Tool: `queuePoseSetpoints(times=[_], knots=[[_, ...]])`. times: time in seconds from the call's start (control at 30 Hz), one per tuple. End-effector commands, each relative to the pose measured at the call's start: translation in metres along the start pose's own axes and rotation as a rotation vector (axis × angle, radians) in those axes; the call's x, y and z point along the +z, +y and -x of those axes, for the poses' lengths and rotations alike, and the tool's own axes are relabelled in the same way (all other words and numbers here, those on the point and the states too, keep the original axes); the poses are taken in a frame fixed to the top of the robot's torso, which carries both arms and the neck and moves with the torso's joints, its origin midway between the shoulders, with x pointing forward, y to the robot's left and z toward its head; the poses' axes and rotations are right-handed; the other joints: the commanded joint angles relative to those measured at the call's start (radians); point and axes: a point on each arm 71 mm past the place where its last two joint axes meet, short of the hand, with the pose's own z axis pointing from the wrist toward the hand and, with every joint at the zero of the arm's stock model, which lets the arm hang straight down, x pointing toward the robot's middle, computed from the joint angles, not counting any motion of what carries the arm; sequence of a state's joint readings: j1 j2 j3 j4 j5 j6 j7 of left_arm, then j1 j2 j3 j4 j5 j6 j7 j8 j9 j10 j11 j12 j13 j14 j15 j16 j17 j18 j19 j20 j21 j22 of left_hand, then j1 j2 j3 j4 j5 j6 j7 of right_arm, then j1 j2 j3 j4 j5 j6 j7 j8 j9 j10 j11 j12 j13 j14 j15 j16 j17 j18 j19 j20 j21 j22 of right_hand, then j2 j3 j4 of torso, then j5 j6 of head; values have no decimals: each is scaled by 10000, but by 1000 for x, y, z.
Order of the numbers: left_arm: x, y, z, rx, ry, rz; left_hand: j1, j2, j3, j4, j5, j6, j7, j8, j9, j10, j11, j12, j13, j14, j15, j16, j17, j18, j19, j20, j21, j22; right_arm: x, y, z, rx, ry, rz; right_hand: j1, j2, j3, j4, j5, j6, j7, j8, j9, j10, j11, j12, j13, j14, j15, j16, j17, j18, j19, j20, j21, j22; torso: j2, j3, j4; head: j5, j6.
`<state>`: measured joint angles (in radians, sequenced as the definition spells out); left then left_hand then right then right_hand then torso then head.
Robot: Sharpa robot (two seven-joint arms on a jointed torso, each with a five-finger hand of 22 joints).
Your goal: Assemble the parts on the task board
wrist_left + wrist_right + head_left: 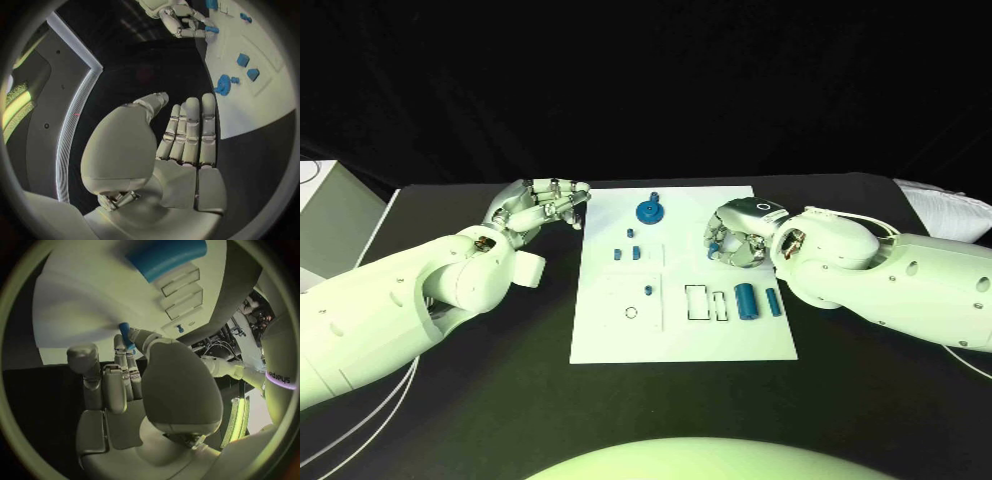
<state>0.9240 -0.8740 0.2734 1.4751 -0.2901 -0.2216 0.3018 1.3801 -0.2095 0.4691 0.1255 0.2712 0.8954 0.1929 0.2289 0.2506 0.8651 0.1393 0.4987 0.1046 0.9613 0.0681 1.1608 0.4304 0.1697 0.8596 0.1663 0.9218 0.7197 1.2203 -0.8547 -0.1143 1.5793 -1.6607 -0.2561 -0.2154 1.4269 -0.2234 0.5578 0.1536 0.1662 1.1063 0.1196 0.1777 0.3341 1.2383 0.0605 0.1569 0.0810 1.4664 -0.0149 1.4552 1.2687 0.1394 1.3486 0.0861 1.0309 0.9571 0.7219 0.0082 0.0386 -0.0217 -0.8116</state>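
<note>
Task board [682, 335] lies flat mid-table, long side running away from the robot. Right hand [737, 236] sits over the board's right edge, toward the far end, fingers curled in and pinching a small blue part [125, 333] at the fingertips; right wrist view shows the blue piece between thumb and a finger, just above the white plate. Left hand [538, 207] hovers over the black table [473, 400] just off the board's far left corner, released, holding nothing; left wrist view shows its fingers [190, 125] straight and side by side, palm bare. Blue round gear-like part [649, 211] rests near the board's far edge, about centre. Two small blue parts [626, 253] lie side by side below it, left of centre. Blue cylinder [747, 299] and a slimmer blue peg [772, 299] lie by the right edge, just beside empty rectangular slots [705, 303].
</note>
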Motion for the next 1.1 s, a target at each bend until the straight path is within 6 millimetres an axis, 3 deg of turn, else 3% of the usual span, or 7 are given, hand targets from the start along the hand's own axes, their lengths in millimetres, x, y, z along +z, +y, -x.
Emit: queuePoseSetpoints(times=[0.03, 0.23, 0.67, 0.93, 1.1], knots=[[1, 0, -2, -115, 155, -38, 132, 6, -49, -3, -19, 43, 14, 23, 12, -58, 8, 45, -8, 7, 26, -65, -15, 143, 83, 21, -51, -8, 0, 0, 2, 357, -295, -77, 99, 263, 149, -96, 77, 150, -23, 128, 133, 212, -91, 72, 66, 470, -107, 72, 11, -169, 13, -91, 56, 32, -23, -4, 9, -9, -2], [1, 0, -2, -115, 151, -9, 146, 12, -51, -6, -18, 46, 12, 27, 13, -63, 7, 47, -10, 7, 25, -66, -17, 144, 88, 20, -57, -13, -2, 0, 4, 878, -558, -201, 146, 394, 354, -311, 135, 165, -27, 260, 286, 391, -122, 21, 123, 472, -141, 75, 15, -178, 21, -136, 93, 104, -28, -7, 5, 11, 22], [1, 2, -1, -114, 115, 24, 146, 12, -51, -6, -18, 46, 12, 27, 13, -63, 7, 47, -10, 7, 25, -66, -17, 144, 88, 20, -57, -13, -13, 14, 16, 1625, -1023, 134, 139, 380, 429, -404, 114, 162, -20, 308, 349, 435, -128, -13, 143, 474, -147, 78, 23, -180, 22, -147, 107, 132, -30, -9, -2, 115, 37], [1, 2, -1, -140, 107, 28, 146, 12, -51, -6, -18, 46, 12, 27, 13, -63, 7, 47, -10, 7, 25, -66, -17, 144, 88, 20, -57, -13, -14, 52, 18, 1773, -948, 1164, 137, 376, 467, -451, 122, 161, -18, 332, 379, 457, -129, -30, 153, 477, -149, 84, 37, -183, 24, -151, 120, 153, -25, 10, -20, 247, 20], [2, 3, -3, -175, 127, 34, 168, 20, -61, -7, -18, 54, 12, 37, 15, -74, 8, 52, -12, 6, 24, -68, -22, 145, 97, 19, -68, -22, -12, 83, 10, 1709, -815, 2028, 137, 377, 481, -467, 121, 159, -17, 339, 390, 464, -128, -36, 156, 472, -151, 75, 11, -175, 7, -153, 85, 116, -39, -8, -10, 349, -1]])
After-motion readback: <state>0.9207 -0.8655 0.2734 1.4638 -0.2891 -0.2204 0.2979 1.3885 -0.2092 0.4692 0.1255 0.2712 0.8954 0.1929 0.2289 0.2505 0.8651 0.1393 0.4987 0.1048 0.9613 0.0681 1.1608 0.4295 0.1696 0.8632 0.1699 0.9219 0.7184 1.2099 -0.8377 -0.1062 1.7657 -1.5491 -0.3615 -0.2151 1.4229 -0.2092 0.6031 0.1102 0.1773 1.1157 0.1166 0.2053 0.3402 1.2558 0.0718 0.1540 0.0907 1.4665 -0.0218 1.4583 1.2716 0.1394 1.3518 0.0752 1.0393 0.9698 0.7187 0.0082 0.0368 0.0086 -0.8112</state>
